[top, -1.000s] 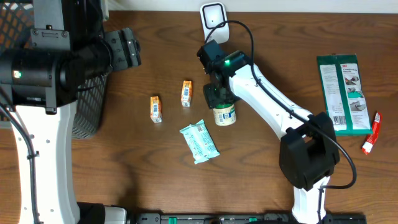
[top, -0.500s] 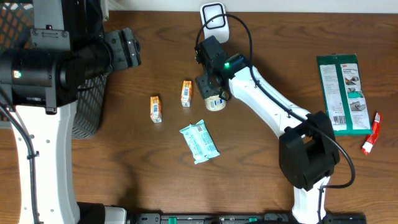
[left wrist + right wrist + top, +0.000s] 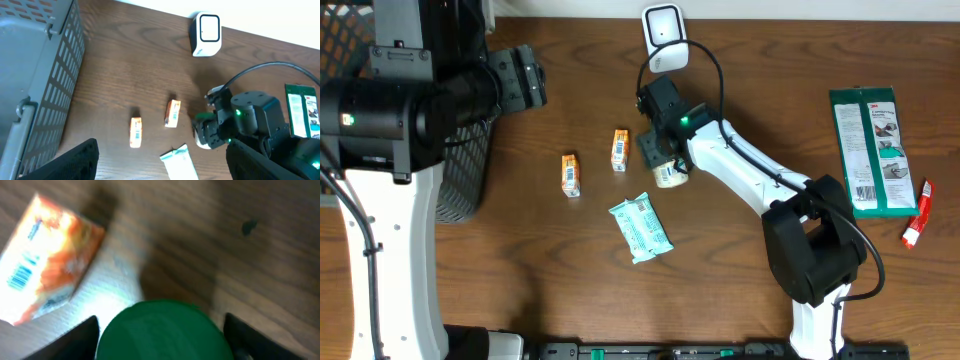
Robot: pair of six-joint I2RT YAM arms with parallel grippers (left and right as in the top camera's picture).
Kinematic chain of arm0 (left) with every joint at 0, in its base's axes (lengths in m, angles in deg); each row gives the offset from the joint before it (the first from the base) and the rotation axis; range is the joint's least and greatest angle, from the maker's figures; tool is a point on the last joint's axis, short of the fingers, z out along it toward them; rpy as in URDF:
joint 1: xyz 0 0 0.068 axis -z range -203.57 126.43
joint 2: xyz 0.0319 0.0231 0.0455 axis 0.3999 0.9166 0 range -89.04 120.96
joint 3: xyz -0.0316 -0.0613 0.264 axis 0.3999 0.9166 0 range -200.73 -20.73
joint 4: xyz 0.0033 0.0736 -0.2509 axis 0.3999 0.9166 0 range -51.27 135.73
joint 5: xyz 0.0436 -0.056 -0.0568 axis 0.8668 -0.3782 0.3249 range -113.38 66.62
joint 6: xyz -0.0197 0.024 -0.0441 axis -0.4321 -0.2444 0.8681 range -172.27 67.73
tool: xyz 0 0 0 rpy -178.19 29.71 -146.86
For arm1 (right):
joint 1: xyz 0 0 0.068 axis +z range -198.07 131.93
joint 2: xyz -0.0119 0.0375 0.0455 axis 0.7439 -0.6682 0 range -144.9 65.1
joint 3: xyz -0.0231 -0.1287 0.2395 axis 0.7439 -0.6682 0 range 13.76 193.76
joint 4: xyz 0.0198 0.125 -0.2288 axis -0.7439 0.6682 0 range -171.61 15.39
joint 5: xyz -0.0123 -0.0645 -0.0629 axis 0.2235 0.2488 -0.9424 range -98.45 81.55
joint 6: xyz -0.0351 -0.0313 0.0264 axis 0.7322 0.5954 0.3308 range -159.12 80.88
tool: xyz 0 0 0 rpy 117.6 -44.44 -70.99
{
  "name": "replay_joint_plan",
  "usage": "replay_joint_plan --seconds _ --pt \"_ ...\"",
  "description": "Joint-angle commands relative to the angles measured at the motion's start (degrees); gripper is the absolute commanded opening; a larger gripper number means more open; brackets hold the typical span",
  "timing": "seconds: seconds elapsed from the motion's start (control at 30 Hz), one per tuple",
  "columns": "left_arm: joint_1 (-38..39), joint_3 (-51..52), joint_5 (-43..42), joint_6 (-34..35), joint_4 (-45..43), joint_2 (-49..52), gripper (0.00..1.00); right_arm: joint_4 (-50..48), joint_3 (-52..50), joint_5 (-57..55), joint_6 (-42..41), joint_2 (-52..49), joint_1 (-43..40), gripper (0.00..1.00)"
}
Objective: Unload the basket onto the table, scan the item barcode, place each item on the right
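Note:
A small jar with a green lid (image 3: pixel 670 173) stands upright on the brown table, just below the white scanner (image 3: pixel 663 27). My right gripper (image 3: pixel 660 150) is right over it. In the right wrist view the green lid (image 3: pixel 165 332) nearly fills the space between the dark fingers, and my right gripper (image 3: pixel 160 327) stands open around it with only thin gaps. My left gripper (image 3: pixel 161 160) hangs open high over the table's left side, holding nothing. The scanner (image 3: pixel 206 34) and the jar (image 3: pixel 201 143) also show in the left wrist view.
Two small orange boxes (image 3: pixel 620 149) (image 3: pixel 570 174) and a teal packet (image 3: pixel 641 228) lie left of the jar. A green flat package (image 3: pixel 869 150) and a red tube (image 3: pixel 916 215) lie at the right. A dark mesh basket (image 3: pixel 460 170) stands at the left edge.
The right gripper carried the jar up and left toward the scanner and set it down upright. Its jaws have widened around the lid. The left arm has not moved.

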State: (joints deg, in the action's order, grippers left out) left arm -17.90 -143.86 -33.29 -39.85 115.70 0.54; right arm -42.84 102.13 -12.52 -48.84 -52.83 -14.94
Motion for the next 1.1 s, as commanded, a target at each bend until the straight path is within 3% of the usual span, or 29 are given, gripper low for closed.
replay_joint_plan --seconds 0.0,0.23,0.27,0.37,0.53,0.8,0.93,1.07 --pt "-0.31 -0.50 0.55 0.13 0.17 0.22 0.82 0.92 -0.63 -0.28 0.59 2.80 -0.46 0.79" --pt "-0.31 -0.50 0.55 0.13 0.17 0.22 0.82 2.64 -0.63 -0.28 0.57 6.91 -0.42 0.70" --pt "-0.31 -0.50 0.55 0.13 0.17 0.22 0.82 3.08 -0.63 -0.28 0.52 7.50 -0.42 0.72" --pt "-0.31 -0.50 0.55 0.13 0.17 0.22 0.82 3.76 -0.63 -0.24 -0.33 8.11 -0.59 0.91" --pt "-0.31 -0.50 0.55 0.13 0.17 0.22 0.82 3.45 -1.14 -0.35 -4.50 6.82 -0.68 0.93" --pt "-0.31 -0.50 0.55 0.13 0.17 0.22 0.82 0.33 -1.18 -0.33 -4.61 -1.25 0.52 0.95" --pt "-0.31 -0.50 0.55 0.13 0.17 0.22 0.82 -0.20 -1.18 -0.37 -4.59 -2.95 0.52 0.92" --pt "-0.31 -0.50 0.55 0.13 0.17 0.22 0.82 0.22 -0.83 0.11 -4.57 -2.01 0.52 0.77"
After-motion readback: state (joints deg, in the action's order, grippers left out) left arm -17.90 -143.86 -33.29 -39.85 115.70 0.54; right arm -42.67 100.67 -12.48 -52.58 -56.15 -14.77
